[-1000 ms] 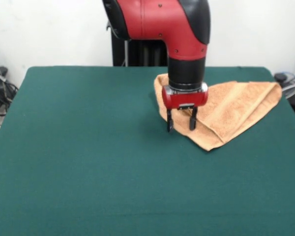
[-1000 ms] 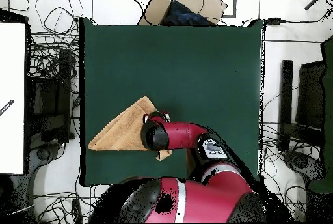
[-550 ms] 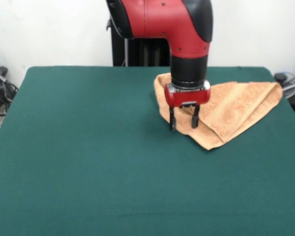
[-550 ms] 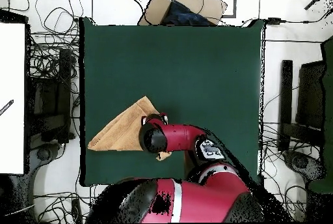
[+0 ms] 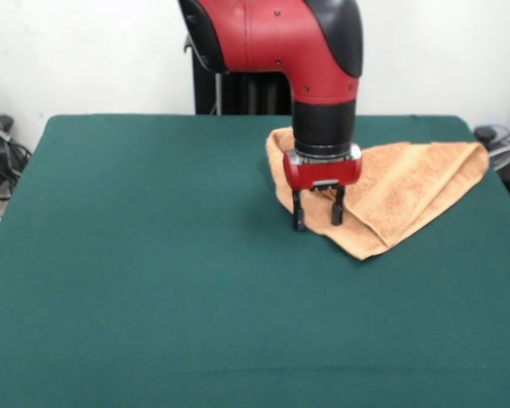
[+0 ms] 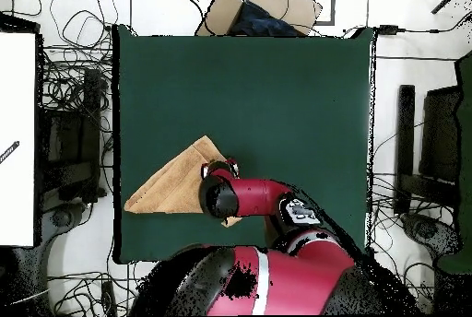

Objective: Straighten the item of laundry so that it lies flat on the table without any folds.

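Gripper [image 5: 316,214] fingers spread, holding nothing, tips low over the towel's [image 5: 408,191] near folded edge. Towel lies folded into a triangle beneath and beyond the gripper, reaching the table's [image 5: 153,280] far corner. Best to pinch only the top layer, then peel it clear.

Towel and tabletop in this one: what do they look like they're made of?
The towel looks like terry cloth: soft, peach-orange, with a nubby matte pile, and it folds limply over itself. The table top looks like dark green felt or a similar matte fabric covering: even, without shine or grain. What lies under that covering cannot be told.
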Controlling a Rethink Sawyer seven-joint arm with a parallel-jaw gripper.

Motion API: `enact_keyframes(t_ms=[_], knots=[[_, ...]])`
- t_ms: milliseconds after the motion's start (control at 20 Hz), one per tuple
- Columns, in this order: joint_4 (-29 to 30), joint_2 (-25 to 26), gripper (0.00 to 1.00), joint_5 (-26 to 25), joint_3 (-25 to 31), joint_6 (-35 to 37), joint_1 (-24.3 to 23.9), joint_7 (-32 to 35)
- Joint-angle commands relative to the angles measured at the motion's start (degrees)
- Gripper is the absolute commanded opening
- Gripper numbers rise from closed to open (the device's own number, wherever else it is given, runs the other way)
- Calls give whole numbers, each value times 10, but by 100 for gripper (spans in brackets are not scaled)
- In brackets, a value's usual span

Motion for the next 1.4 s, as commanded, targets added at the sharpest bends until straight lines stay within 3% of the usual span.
enact_keyframes(t_ms=[50,550,600,1150,1300,1400], knots=[[-38,118,100,-11,33,-35,-13,90],[-48,123,100,-18,47,-11,-26,73],[-48,122,0,-18,45,-11,-24,74],[-40,115,0,-12,26,-33,-6,87],[-4,63,0,3,18,-1,0,96],[33,-6,0,4,28,52,-12,85]])
